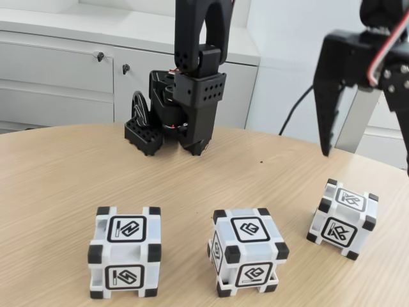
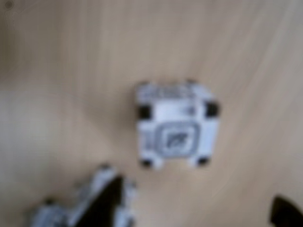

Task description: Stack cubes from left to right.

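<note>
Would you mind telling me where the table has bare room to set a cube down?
In the fixed view, the widest bare patch of table lies between the arm base and the left cube. The strip in front is crowded: left cube, middle cube, right cube, with narrow gaps between.

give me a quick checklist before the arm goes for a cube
1. Three cubes on the table, none stacked: left cube, middle cube, right cube: ok.
2. Cubes spaced apart in the fixed view: ok.
3. Gripper open, holding nothing: ok.
4. Gripper above the right cube, not the left one: not ok if the left goes first.
5. Wrist view sharp enough to line up on a cube: not ok, blurred.
</note>
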Robot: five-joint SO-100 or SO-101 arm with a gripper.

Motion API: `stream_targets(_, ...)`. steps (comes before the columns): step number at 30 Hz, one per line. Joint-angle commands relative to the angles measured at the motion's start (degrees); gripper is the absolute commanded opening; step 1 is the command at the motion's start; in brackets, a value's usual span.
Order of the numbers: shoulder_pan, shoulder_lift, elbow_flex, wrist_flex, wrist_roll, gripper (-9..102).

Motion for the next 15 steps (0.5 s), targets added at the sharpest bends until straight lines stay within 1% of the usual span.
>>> stream_targets(1, 0.6, -1.9, -0.5, -1.0, -0.8, 33)
stream_targets(15, 0.6, -16.0, -1.5, -1.1, -1.5, 33)
